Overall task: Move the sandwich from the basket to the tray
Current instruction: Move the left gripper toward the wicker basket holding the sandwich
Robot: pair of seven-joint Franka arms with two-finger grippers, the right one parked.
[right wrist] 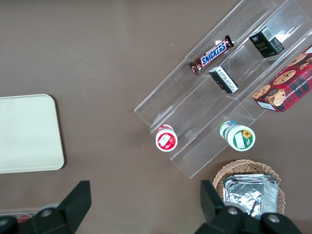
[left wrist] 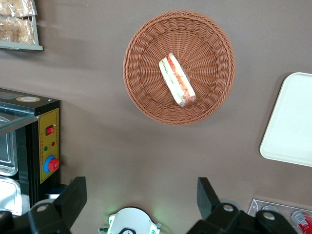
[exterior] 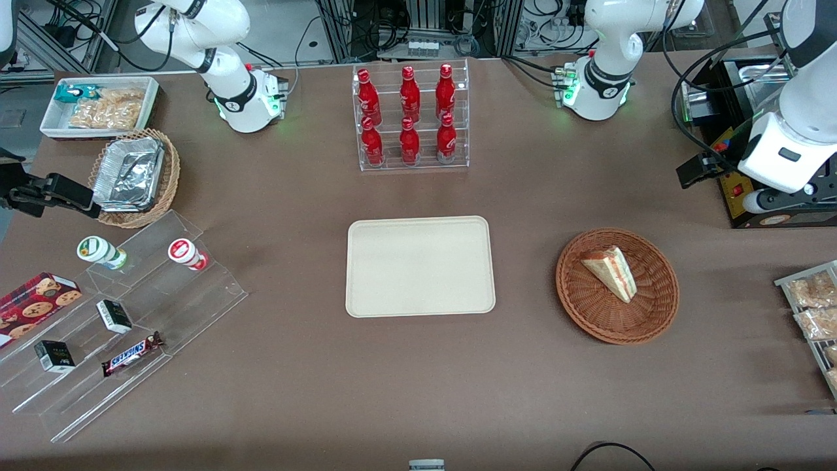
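The sandwich (exterior: pixel 609 271), a white bread wedge with red and green filling, lies in the round reddish-brown basket (exterior: pixel 588 320). The cream tray (exterior: pixel 418 265) lies bare at the table's middle, beside the basket toward the parked arm's end. My left gripper (exterior: pixel 700 169) hangs high over the table, farther from the front camera than the basket and toward the working arm's end. In the left wrist view the gripper (left wrist: pixel 141 195) is wide open and holds nothing. That view also shows the sandwich (left wrist: pixel 177 80), the basket (left wrist: pixel 146 63) and an edge of the tray (left wrist: pixel 292 122).
A black appliance with a yellow panel (exterior: pixel 739 190) stands beside the gripper. A rack of snack packets (exterior: pixel 814 307) is at the working arm's end. A clear rack of red bottles (exterior: pixel 410 118) stands farther back than the tray. Acrylic steps (exterior: pixel 131 314) and a foil-container basket (exterior: pixel 134 176) lie toward the parked arm's end.
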